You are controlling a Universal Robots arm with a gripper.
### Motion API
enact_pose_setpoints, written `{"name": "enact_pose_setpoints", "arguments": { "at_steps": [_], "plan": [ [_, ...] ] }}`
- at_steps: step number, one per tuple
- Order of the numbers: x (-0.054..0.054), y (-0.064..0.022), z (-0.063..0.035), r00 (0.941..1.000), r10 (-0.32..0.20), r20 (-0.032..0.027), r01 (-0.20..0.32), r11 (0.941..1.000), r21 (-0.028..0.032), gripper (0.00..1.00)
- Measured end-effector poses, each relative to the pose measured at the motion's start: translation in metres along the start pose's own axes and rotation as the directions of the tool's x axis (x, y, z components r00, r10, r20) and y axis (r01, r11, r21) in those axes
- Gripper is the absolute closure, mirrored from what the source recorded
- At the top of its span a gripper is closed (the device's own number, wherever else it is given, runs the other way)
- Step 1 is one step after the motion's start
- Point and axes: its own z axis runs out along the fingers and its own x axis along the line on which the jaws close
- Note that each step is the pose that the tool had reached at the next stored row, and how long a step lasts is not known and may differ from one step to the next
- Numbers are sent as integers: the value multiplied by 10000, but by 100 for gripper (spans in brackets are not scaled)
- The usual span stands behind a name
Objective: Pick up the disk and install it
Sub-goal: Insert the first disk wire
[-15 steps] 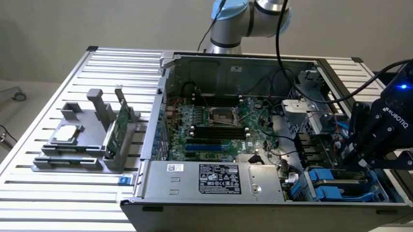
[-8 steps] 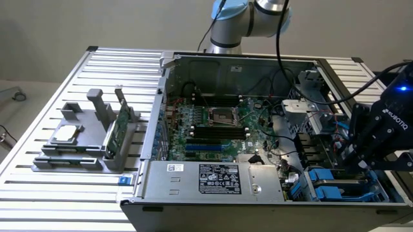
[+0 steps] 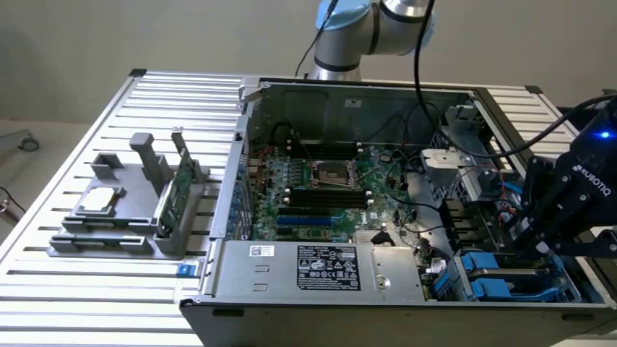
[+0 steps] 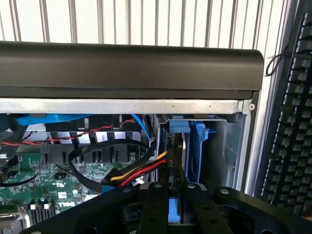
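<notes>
Wrist view: gripper [image 4: 174, 191] clamped on the disk [image 4: 175, 209], edge-on between its fingers; bay [image 4: 229, 146] directly ahead; cable [image 4: 141, 170] just beside.

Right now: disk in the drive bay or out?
In. The disk stands on edge inside the drive bay, claw closed on its blue carrier. Fully seated: cannot tell.

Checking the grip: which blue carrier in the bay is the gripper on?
The disk whose blue frame sits in the gripper; the other carrier stands free beside it.
</notes>
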Motion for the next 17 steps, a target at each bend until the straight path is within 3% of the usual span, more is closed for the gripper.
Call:
{"name": "enact_pose_setpoints", "arguments": {
  "at_steps": [7,17],
  "plan": [
    [-10,19,13,10000,-9,2,9,9999,113,83],
    [-12,40,13,10000,74,-14,-73,9994,327,83]
  ]
}}
